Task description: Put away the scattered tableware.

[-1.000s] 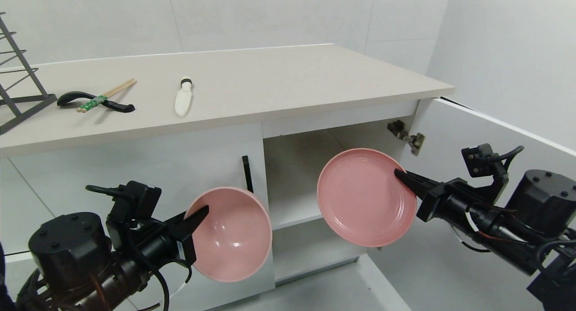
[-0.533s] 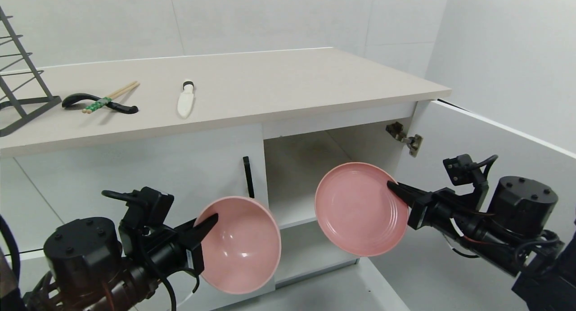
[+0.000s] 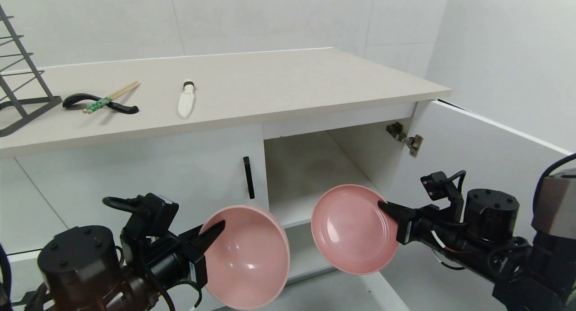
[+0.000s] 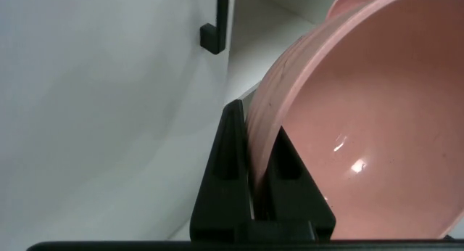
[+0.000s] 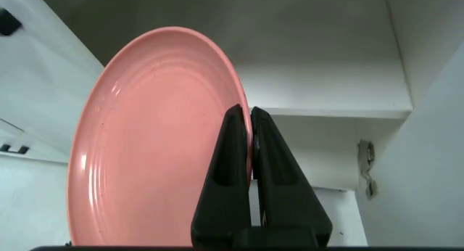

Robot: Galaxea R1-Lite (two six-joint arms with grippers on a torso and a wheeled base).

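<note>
Black left gripper (image 3: pixel 216 229): clamped on the rim of the pink bowl (image 3: pixel 252 257), one finger inside and one behind the wall. The rim grip carries the bowl on edge.
Pink bowl: just past the left fingertips, hollow turned toward the head camera, hanging before the closed door's handle (image 3: pixel 248 178) and touching nothing else.
Black right gripper (image 3: pixel 386 207): pinched shut on the rim of the pink plate (image 3: pixel 351 230).
Pink plate: held on edge beyond the right fingertips, probably so it can slip in edgewise. It is in front of the shelf (image 3: pixel 310 167), not yet inside.
Open cabinet door (image 3: pixel 472 149): swung wide beside the right arm, leaving the way ahead free.
Worktop (image 3: pixel 279 81): above and well beyond both grippers, carrying chopsticks (image 3: pixel 110 96), a black spoon (image 3: pixel 96 101) and a white utensil (image 3: pixel 185 100) near a wire rack (image 3: pixel 20 77). These look like later work.
</note>
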